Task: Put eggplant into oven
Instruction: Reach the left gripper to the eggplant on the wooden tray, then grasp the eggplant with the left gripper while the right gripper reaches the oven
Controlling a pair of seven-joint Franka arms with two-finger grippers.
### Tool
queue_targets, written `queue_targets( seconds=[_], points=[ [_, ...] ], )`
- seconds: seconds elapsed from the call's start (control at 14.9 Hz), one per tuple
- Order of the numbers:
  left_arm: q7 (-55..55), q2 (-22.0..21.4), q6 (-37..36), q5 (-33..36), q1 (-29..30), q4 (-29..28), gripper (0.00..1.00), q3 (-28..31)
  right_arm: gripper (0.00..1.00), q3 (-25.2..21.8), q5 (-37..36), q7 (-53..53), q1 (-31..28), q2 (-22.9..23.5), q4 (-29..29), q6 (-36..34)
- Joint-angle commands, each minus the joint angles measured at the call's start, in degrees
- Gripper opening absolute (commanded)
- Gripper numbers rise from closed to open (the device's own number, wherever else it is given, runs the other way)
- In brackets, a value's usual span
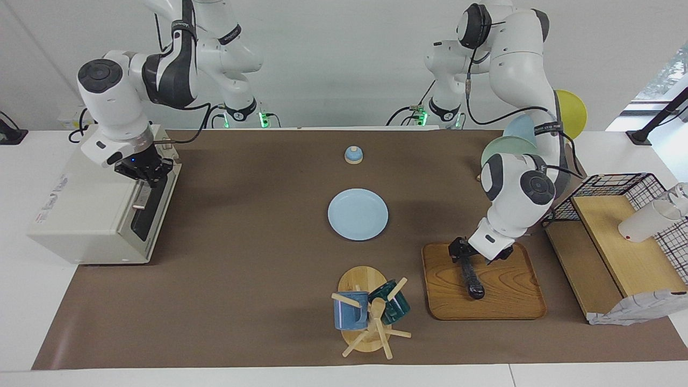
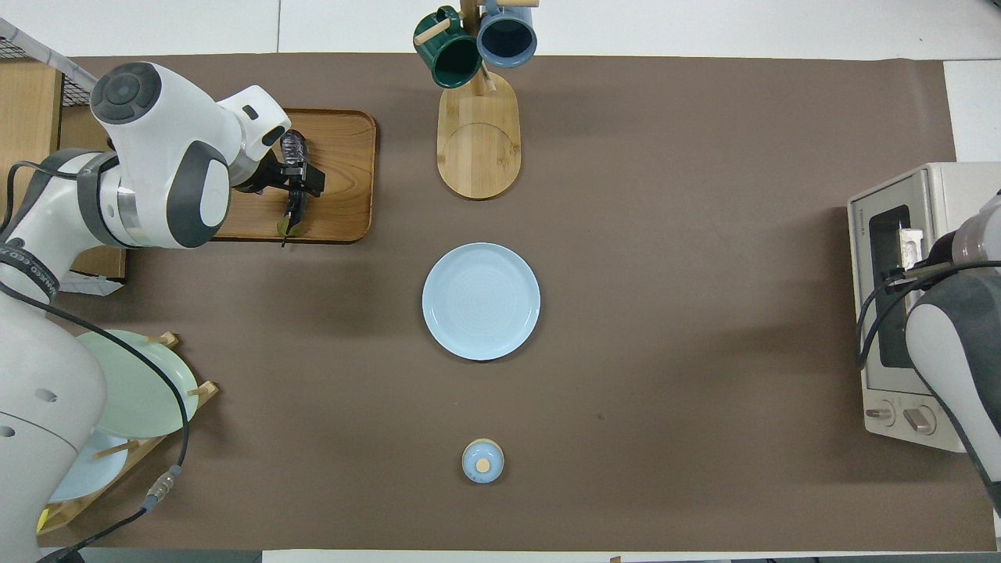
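Note:
The eggplant point(image 1: 474, 282) is long, glossy and dark, and lies on a wooden tray point(image 1: 510, 301) toward the left arm's end of the table. It also shows in the overhead view point(image 2: 292, 148). My left gripper point(image 1: 463, 259) is down on the end of the eggplant nearer the robots, and its fingers are open around it point(image 2: 299, 177). The white oven point(image 1: 91, 215) stands at the right arm's end, its dark glass door point(image 1: 146, 212) facing the table's middle. My right gripper point(image 1: 144, 173) is at the top edge of the door, by the handle. The right arm partly hides it in the overhead view.
A light blue plate point(image 1: 358, 214) lies mid-table, with a small blue bell point(image 1: 353, 155) nearer the robots. A mug tree point(image 1: 371, 312) holds two mugs. A plate rack point(image 2: 125, 391) and a wire basket with a wooden shelf point(image 1: 618, 231) stand at the left arm's end.

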Motion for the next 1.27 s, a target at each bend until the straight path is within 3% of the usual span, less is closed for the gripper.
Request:
queue_targets(
  seconds=[0.0, 0.33, 0.6, 0.87, 1.0, 1.07, 1.2],
  points=[
    [2.29, -0.01, 1.92, -0.28, -0.35, -0.96, 1.00, 0.70, 0.00, 0.51, 0.42, -0.72, -0.05, -0.28, -5.39, 5.93],
    [2.38, -0.01, 3.33, -0.10, -0.43, -1.76, 1.00, 0.71, 0.00, 0.51, 4.02, 3.14, 4.77, 3.93, -6.18, 11.37],
    [3.34, -0.19, 4.47, -0.10, -0.52, -2.98, 0.98, 0.71, 0.00, 0.60, 5.79, 4.03, 7.41, 5.79, -9.69, 19.81],
    [3.35, -0.54, 5.79, -0.10, -0.52, -4.39, 0.89, 0.71, 0.00, 0.68, 5.96, 6.84, 7.86, 8.16, -11.19, 23.51],
    [3.35, -0.54, 5.01, -0.10, -0.43, -3.96, 0.64, 0.62, 0.00, 0.68, 6.14, 9.03, 8.56, 9.30, -11.19, 23.86],
    [3.35, -0.54, 4.31, -0.19, -0.43, -3.61, 0.46, 0.62, 0.00, 0.68, 6.14, 9.56, 9.00, 9.57, -11.19, 24.30],
    [3.35, -0.37, 0.98, -0.62, -0.43, -1.33, 0.00, 0.62, 0.00, 0.68, 6.22, 9.74, 9.27, 10.62, -11.19, 24.39]
  ],
)
